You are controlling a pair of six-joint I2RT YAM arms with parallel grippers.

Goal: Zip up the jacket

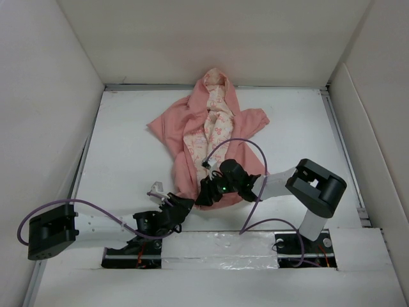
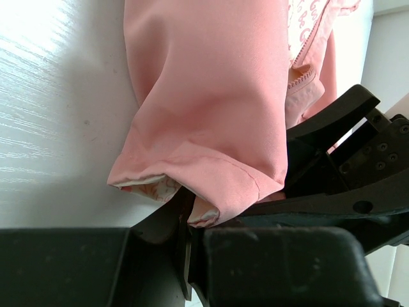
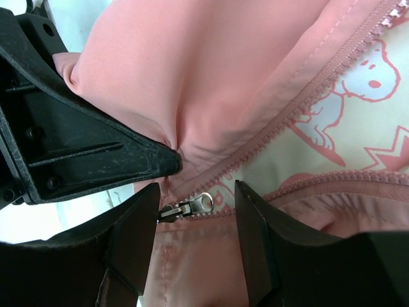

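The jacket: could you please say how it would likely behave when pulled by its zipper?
The jacket is probably floppy: it lies crumpled, puckering where the left gripper pinches it. Tugging the zipper pull, between the open fingers of the right gripper, would likely drag loose cloth along unless it is held taut. It looks thin and light.

Table: white tabletop (image 1: 128, 147), faint grain | Walls: plain white panels box it in, back wall (image 1: 211, 38), left wall (image 1: 38, 128), right wall (image 1: 383, 128) | Edge: grey strip (image 1: 160, 86) under the back wall | Light: bright, even, soft shadows
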